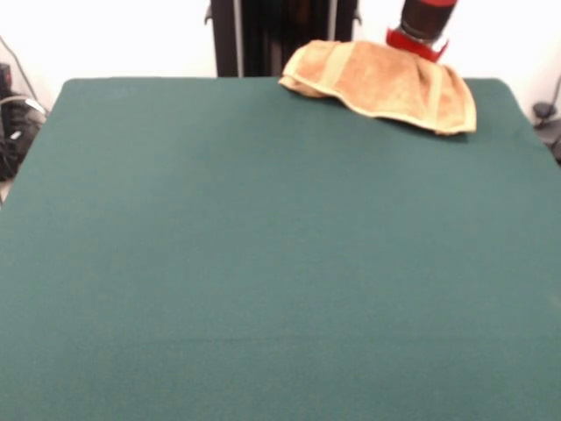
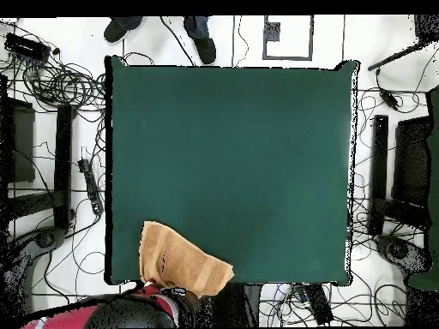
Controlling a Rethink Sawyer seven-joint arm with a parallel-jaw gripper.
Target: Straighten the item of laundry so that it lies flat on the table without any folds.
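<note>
The orange-tan towel [image 1: 386,83] lies bunched and folded at the far edge of the dark green table [image 1: 263,263], right of centre, with two paler woven bands showing. In the overhead view the towel [image 2: 182,262] sits at the table's [image 2: 240,154] bottom-left corner, by the robot's base, and one corner reaches past the edge. My gripper [image 1: 420,39] shows only as the red and black end of the arm just behind and above the towel. Its tip is hidden by the cloth. The arm [image 2: 159,302] comes in from the bottom of the overhead view.
The black pedestal [image 1: 272,35] stands behind the table's far edge. A person's feet [image 2: 204,47] show on the floor at the side opposite the robot. Cables [image 2: 60,81] and dark stands [image 2: 394,180] lie on the floor around the table.
</note>
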